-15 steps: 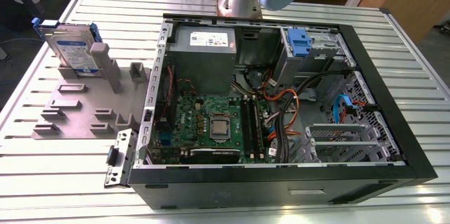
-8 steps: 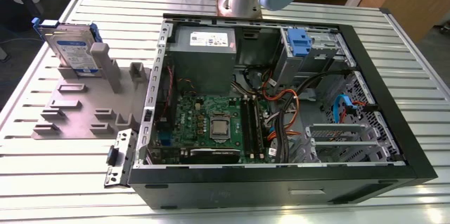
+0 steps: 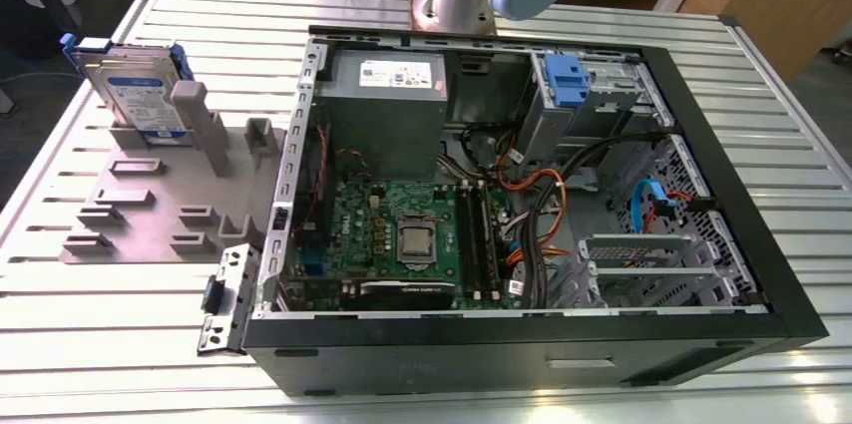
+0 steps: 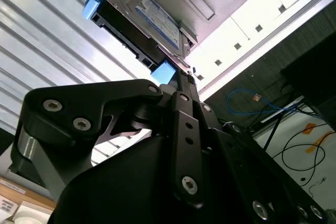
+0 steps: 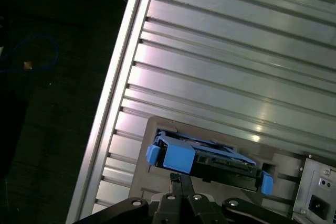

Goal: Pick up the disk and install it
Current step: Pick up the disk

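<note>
The disk (image 3: 139, 95) is standing upright in the grey holder (image 3: 147, 197) at the table's (image 3: 120, 344) far corner, exterior view's left, while the clenched, empty gripper (image 5: 180, 181) is likely risking toppling it unless opened.

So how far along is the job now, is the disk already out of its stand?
Done: nothing yet. The disk stands upright in the grey holder at the exterior view's left, outside the open computer case. In hand: the pincer, jaws together and holding nothing, points toward the disk in both wrist views. Left: both the pick-up and the install.
</note>
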Controlling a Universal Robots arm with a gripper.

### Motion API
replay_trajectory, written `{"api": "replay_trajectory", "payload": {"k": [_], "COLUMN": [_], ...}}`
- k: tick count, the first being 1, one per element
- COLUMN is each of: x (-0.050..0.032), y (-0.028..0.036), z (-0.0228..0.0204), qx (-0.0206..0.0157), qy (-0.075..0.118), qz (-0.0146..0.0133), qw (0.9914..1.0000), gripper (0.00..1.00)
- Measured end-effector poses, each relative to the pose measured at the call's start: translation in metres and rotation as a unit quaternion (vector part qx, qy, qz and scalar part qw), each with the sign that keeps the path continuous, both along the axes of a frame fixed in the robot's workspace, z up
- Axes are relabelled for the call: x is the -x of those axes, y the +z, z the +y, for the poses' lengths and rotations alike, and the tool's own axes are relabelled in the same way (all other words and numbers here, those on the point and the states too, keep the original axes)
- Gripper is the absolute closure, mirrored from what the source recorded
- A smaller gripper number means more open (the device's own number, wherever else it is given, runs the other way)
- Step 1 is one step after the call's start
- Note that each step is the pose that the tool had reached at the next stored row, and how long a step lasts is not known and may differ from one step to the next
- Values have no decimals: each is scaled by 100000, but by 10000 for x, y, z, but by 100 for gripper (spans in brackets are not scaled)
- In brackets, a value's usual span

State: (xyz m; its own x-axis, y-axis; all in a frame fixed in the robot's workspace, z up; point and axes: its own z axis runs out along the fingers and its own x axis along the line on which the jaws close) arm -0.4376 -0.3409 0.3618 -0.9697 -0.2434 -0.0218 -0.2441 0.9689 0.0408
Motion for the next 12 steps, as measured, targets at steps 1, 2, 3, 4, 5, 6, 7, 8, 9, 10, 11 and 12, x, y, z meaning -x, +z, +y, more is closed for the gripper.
{"api": "replay_trajectory", "payload": {"k": [1,2,3,4,5,6,7,8,9,10,11,12], "x": [0,0,0,0,0,0,0,0,0,0,0,0], "y": [0,0,0,0,0,-1,-2,-2,-3,-4,-3,-3], "z": [0,0,0,0,0,0,0,0,0,0,0,0], "qx": [0,2,0,-2,-12,-17,-20,-18,-16,-18,-14,-13], "qy": [6,9,11,45,231,779,1616,2520,3496,4399,5177,5414], "qz": [-2,0,-1,1,2,-4,-7,-6,-1,-2,5,2], "qw": [100000,100000,100000,100000,100000,99997,99987,99968,99939,99903,99866,99853], "gripper": [89,89,89,89,89,89,89,89,89,89,89,89]}}
